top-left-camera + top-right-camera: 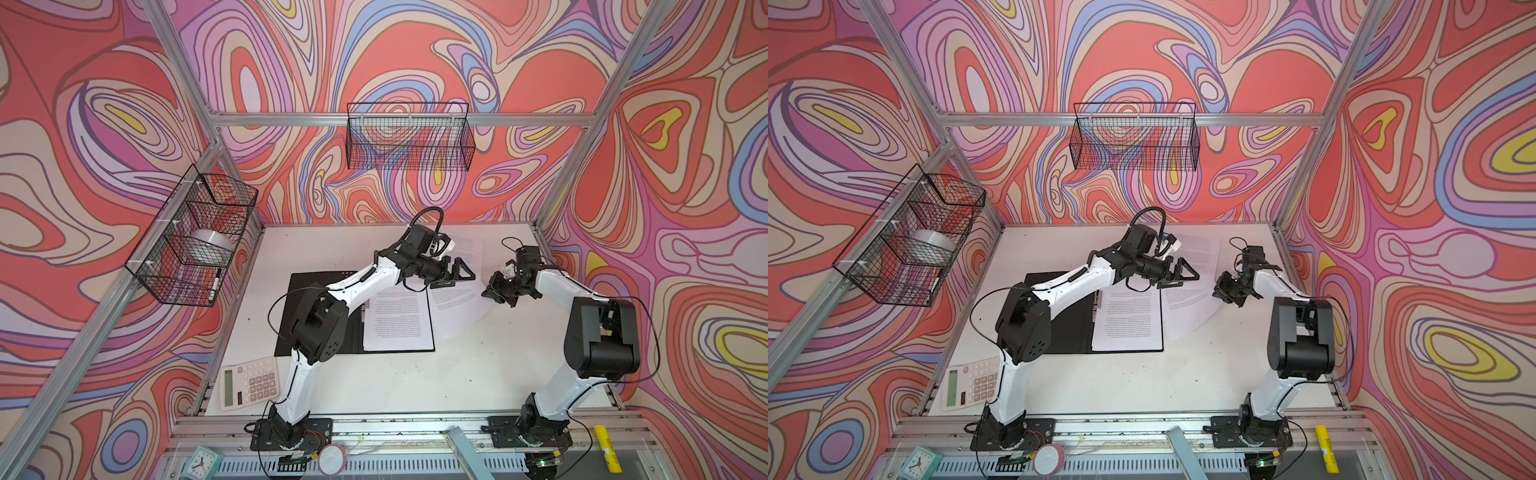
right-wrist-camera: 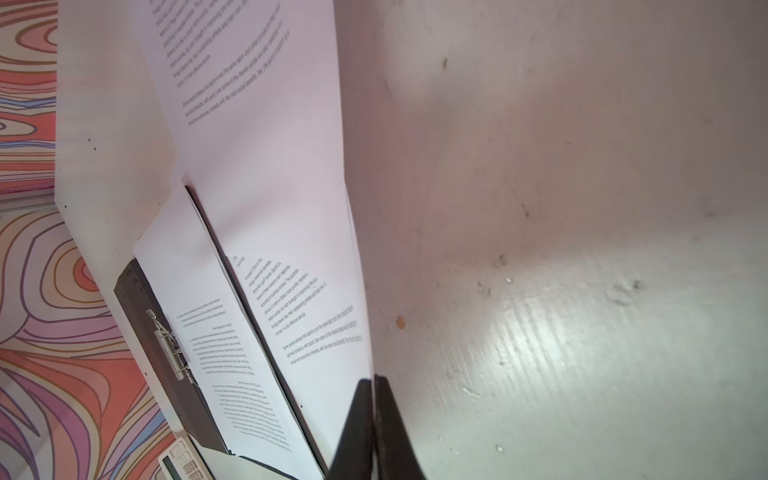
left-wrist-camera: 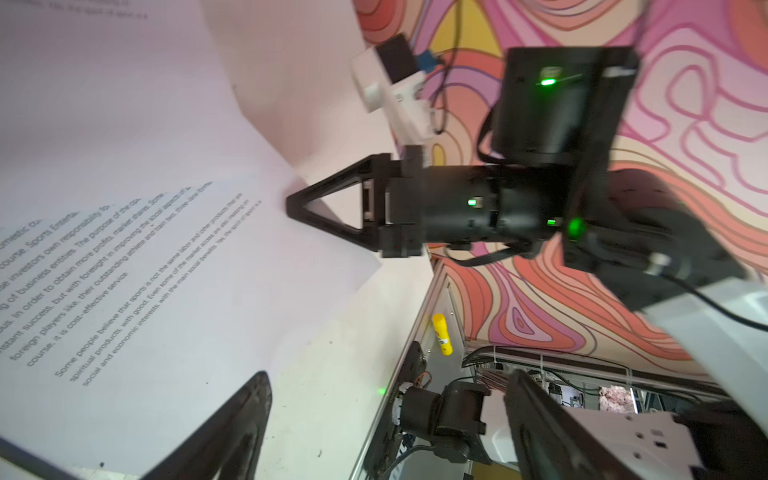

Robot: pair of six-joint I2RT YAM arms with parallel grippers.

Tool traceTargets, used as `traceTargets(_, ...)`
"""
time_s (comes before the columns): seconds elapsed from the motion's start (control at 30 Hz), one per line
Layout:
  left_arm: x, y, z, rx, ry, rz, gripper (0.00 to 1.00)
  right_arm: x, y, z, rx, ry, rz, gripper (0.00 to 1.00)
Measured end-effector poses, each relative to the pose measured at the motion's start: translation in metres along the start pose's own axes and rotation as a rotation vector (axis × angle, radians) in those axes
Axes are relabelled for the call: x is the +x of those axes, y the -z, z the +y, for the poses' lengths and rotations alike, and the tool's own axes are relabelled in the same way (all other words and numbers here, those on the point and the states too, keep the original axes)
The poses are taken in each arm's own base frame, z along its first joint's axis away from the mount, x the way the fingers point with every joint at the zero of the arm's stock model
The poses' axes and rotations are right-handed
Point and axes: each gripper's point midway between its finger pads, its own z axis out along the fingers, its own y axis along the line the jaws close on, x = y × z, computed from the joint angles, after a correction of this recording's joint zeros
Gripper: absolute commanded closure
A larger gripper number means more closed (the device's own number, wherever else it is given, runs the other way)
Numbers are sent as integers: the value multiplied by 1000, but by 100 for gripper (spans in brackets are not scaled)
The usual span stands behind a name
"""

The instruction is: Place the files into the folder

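Note:
The folder lies open on the table with its black inside up and its metal clip showing. One printed file sheet rests on the folder's right half. More files lie overlapping just to its right, and another sheet lies farther back. My right gripper is shut on the right edge of a loose sheet, which lifts from the table; the pinch shows at the right gripper and again at the right gripper. My left gripper hovers open above these sheets, empty, and the left gripper has its fingers wide apart.
A pale pink calculator sits at the table's front left corner. Wire baskets hang on the left wall and on the back wall. On the front rail lie a yellow glue stick and a small clock.

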Motion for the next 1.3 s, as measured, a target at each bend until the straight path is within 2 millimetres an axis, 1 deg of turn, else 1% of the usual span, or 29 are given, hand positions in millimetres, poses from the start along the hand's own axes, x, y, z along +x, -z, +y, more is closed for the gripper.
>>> traceTargets(0.07,-2,21,-24,20,-35,-34,12,1,9,0,11,3,-18,100)
traceTargets(0.13,-2,41,-37,23,-55,-66,12,4,19,1,19,7,-32,100)
traceTargets(0.2,-1,60,-40,2,-63,-100,12,6,29,4,20,13,-49,100)
traceTargets(0.33,5,92,-28,-84,-65,-145,11,11,55,12,19,32,-95,100)
traceTargets(0.43,16,111,-15,-152,-58,-157,11,18,73,19,8,47,-116,100)
traceTargets(0.6,29,138,-5,-232,-73,-181,11,29,88,24,1,45,-108,100)
traceTargets(0.7,34,153,-1,-267,-83,-197,11,32,101,30,-10,49,-119,100)
traceTargets(0.8,38,165,5,-300,-89,-212,10,33,123,44,-40,64,-157,100)
traceTargets(0.97,47,182,17,-366,-101,-226,9,30,166,73,-99,100,-237,100)
traceTargets(1.03,51,188,20,-391,-110,-231,9,27,180,85,-122,112,-264,100)
traceTargets(1.1,56,196,24,-422,-124,-243,8,26,189,96,-141,127,-280,100)
traceTargets(1.17,62,206,30,-465,-142,-263,6,26,191,108,-150,148,-280,100)
traceTargets(1.2,66,212,33,-491,-156,-277,4,29,187,118,-150,169,-269,100)
traceTargets(1.3,80,229,45,-570,-178,-316,0,40,167,154,-162,241,-213,100)
